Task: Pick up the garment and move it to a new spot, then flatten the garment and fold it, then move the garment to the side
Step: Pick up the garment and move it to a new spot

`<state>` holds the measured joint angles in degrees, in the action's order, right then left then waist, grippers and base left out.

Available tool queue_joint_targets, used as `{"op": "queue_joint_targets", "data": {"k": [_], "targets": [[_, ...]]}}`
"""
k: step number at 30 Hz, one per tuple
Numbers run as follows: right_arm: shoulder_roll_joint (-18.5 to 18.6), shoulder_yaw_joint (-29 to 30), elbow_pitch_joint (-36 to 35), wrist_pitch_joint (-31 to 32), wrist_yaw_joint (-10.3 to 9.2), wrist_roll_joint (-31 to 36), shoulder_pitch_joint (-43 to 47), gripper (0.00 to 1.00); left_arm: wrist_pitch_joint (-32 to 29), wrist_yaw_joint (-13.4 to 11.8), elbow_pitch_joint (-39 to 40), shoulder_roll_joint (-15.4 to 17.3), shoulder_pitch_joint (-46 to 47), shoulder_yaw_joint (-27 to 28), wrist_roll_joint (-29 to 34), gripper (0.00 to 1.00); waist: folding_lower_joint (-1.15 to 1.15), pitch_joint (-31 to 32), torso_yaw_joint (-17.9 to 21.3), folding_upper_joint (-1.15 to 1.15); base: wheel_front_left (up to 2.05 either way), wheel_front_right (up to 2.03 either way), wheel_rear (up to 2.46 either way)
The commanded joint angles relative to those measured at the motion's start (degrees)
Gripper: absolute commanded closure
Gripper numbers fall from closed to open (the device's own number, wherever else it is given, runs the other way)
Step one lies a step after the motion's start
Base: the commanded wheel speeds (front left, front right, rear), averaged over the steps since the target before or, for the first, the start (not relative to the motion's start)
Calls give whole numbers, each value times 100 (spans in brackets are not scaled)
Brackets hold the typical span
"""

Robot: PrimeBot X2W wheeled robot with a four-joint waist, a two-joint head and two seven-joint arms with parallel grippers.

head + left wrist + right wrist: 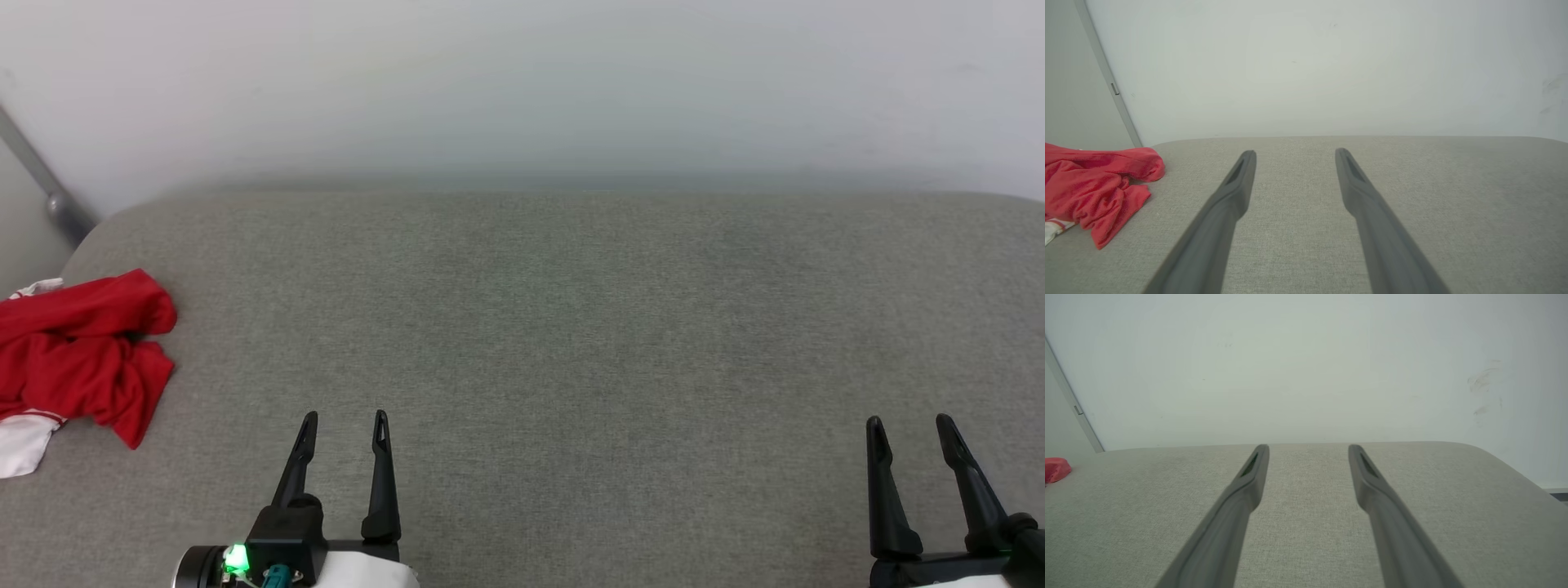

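1. The right gripper (1308, 448) is held well above a grey fabric-covered surface (1126, 514), its two long dark fingers (1237, 506) spread wide with nothing between them.
2. Far off to the left, a small red bit of the garment (1056, 469) lies on the surface's edge.
3. Beyond stands a pale wall (1306, 367), with faint scuff marks (1482, 381) on the right.
4. A slanted grey strip (1073, 408) runs down the wall at the left.
5. The surface's far right corner is rounded.

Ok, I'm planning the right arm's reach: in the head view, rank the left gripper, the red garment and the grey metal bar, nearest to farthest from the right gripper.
From the right gripper:
1. left gripper, directly to its left, equally near the camera.
2. garment, crumpled farther left, past the left gripper.
3. metal bar, beyond the garment, off the back left corner.
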<state>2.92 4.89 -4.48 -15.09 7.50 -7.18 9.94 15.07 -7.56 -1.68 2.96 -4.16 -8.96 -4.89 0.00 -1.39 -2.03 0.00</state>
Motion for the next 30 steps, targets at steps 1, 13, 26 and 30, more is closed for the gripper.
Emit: {"op": "queue_joint_targets", "data": {"k": [1, 13, 26, 30], "targets": [[-7, -5, 1, -12, -2, -24, 69, 0, 16, -14, -3, -10, 34, -1, -21, 0, 0, -2, -26, 0, 0, 0, 0], [-7, -27, -55, -12, -2, 20, 83, 0, 16, -105, 16, -9, 115, 53, -29, 0, 0, -41, -782, 0, 0, 0, 0], [-6, -53, -93, -12, -2, 77, 128, 0, 16, -249, 15, -9, 70, 207, -112, 0, 0, -73, -1963, 0, 0, 0, 0], [-6, -59, -107, -12, -2, 101, 136, 0, 16, -279, 34, -9, 57, 239, -154, 0, 0, -78, -2285, 0, 0, 0, 0]]}}
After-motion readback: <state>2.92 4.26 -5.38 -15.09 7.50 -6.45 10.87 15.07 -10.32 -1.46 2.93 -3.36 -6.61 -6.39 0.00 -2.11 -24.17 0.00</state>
